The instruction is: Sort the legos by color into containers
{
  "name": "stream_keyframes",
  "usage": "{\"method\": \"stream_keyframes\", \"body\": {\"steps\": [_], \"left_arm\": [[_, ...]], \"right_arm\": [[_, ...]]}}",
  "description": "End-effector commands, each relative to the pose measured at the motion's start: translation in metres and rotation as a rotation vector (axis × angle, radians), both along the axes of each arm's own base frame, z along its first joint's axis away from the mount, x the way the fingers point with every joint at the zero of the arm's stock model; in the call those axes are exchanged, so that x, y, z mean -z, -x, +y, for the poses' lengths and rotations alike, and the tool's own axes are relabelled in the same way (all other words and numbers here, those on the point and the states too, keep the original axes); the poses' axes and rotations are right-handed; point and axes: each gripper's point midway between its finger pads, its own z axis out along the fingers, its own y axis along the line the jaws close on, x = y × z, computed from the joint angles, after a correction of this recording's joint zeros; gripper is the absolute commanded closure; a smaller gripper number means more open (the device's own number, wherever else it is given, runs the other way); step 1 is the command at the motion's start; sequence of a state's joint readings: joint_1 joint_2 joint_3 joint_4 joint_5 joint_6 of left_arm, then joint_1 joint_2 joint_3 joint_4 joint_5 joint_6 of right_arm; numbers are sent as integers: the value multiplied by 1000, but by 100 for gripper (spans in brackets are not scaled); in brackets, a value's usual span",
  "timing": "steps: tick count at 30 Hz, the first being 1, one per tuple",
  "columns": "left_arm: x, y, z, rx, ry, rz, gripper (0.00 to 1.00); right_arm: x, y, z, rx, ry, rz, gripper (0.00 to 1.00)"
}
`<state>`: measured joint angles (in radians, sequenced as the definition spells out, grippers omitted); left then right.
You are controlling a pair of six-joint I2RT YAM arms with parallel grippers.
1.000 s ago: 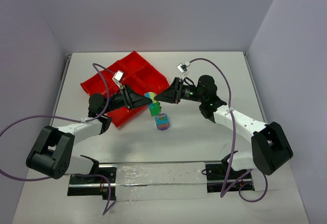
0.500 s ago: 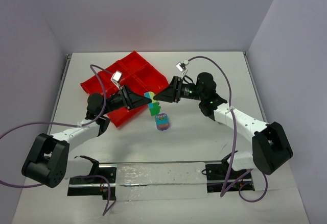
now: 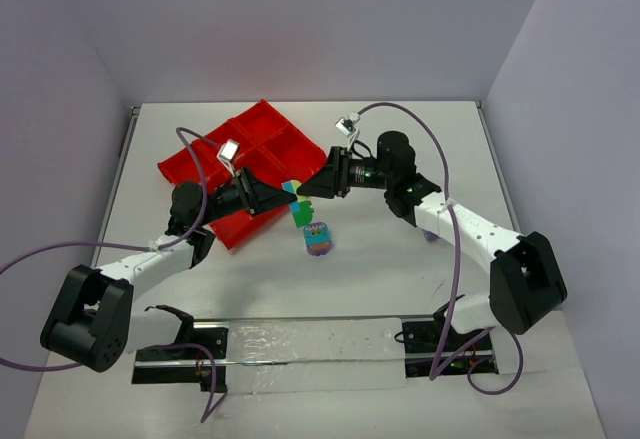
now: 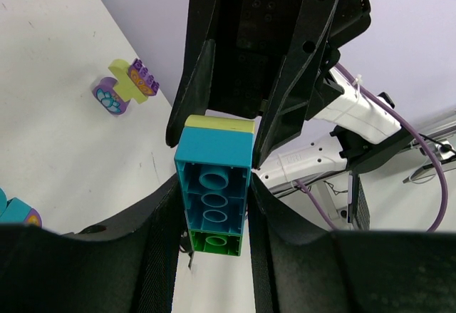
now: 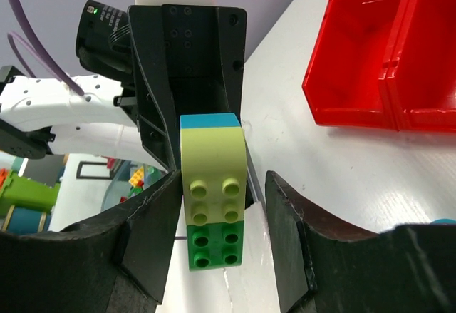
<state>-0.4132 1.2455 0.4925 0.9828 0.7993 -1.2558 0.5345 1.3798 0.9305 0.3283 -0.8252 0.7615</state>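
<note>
A clump of legos [image 3: 297, 202] hangs above the table between my two grippers. It is a teal brick [image 4: 214, 185] with a green brick [image 4: 217, 242] at one end and a yellow-green brick [image 5: 212, 177] on its studded face. My left gripper [image 4: 212, 213] is shut on the teal brick's sides. My right gripper [image 5: 217, 220] stands open around the yellow-green and green bricks, with a gap on one side. The red tray of containers [image 3: 250, 154] lies behind the left gripper. A purple and yellow-green clump [image 3: 317, 238] rests on the table below.
A small teal brick [image 4: 14, 209] shows at the left edge of the left wrist view. The red tray [image 5: 385, 63] sits to the upper right in the right wrist view. Both arms reach inward over the white table [image 3: 400, 289], cables trailing behind.
My left gripper has shut on the clump. My right gripper has opened off it, and its arm has shifted a little.
</note>
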Motion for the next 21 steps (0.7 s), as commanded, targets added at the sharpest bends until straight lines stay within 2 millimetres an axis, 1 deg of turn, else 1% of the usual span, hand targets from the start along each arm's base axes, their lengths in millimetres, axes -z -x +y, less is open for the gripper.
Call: {"method": "stream_keyframes", "body": {"steps": [1,3,4,7,8,9,11,14,17,21], "left_arm": [[-32,12,-5,52,42,-131,100],[-31,11,-5,47,34,-129,100],[-31,11,-5,44,33,-131,100],[-31,12,-4,40,28,-133,100],[-30,11,-4,40,26,-130,100],[-30,13,-4,38,23,-131,100],[-29,14,-3,36,15,-133,100],[-28,17,-1,30,-12,-166,100],[-31,20,0,27,-27,-204,100],[-28,16,0,19,-67,-195,100]], "right_arm": [[-4,2,9,-57,1,-28,44],[-4,3,11,-71,1,-26,48],[-4,4,12,-76,1,-26,53],[-5,2,11,-61,-4,-29,91],[-5,1,11,-53,-4,-29,92],[-5,-3,9,-24,4,-26,100],[-1,-11,4,29,29,-34,100],[4,-30,-17,139,33,-8,100],[4,-43,-33,172,8,20,100],[-6,-53,-38,160,-21,26,100]]}}
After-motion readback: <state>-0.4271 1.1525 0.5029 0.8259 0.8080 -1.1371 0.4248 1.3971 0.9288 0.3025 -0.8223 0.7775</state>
